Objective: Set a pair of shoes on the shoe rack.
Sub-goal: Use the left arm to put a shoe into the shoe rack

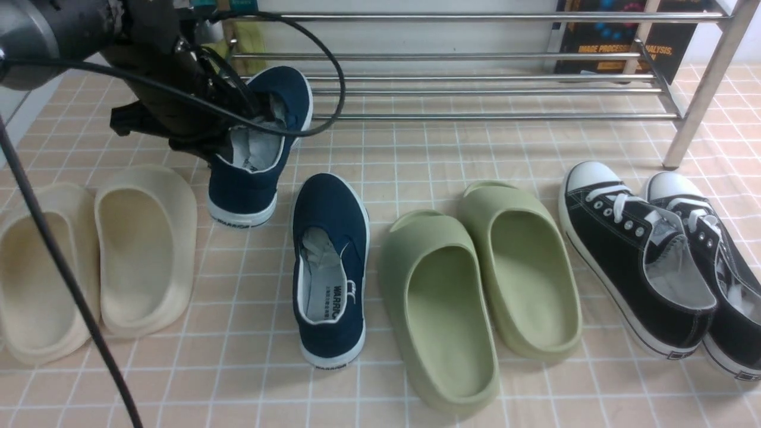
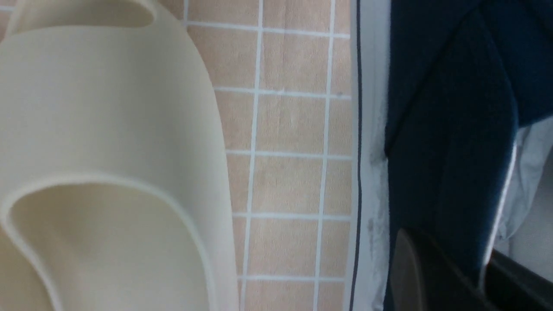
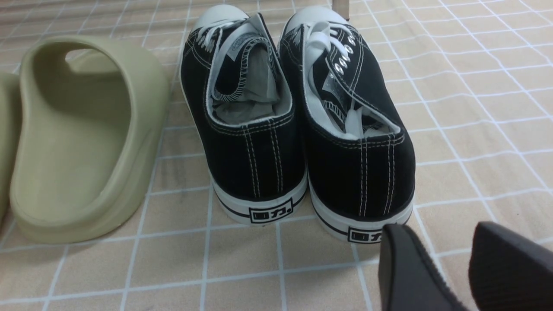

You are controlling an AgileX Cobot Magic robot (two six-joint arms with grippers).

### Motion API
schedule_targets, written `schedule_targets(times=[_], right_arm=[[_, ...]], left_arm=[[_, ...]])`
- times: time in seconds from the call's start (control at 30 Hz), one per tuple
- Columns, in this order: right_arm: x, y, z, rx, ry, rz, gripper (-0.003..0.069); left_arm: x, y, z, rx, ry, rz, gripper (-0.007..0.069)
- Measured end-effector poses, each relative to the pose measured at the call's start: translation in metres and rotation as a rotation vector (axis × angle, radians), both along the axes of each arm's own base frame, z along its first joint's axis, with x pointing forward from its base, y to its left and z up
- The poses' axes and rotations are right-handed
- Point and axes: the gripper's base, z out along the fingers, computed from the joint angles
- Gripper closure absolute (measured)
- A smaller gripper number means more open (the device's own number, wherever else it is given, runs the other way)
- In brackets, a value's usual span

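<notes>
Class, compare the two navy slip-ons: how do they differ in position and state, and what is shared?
The rear navy shoe is pinched at its collar by the left end effector; the near navy shoe lies untouched. The rear navy shoe sits nearer the shoe rack; the near navy shoe is farther from it. Both: navy canvas, white soles, toes toward the rack.

Bright even light, soft shadows, shoe rack (image 1: 452,56) glinting, left-wrist view blurred.
</notes>
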Motion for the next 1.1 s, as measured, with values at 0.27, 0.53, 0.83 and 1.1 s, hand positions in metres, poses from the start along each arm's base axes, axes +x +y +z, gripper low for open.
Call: schedule_targets(times=[0.27,0.53,0.83,1.1], right_arm=[[0.0,0.0,0.0,0.0,0.0,0.0,0.0421],[0.0,0.0,0.0,0.0,0.0,0.0,0.0421],[0.0,0.0,0.0,0.0,0.0,0.0,0.0421],[0.0,0.0,0.0,0.0,0.0,0.0,0.0421]], left_arm=[[0.057,-0.002,-0.013,-0.064,-0.098,0.015,0.0582],[0.096,-0.009,-0.024,-0.076,-0.199,0.006,0.0572],[0.113,-0.009,-0.027,-0.085,-0.257,0.022,0.0405],[0.076,-0.001,0.028,-0.014,-0.18,-0.03,0.0287]])
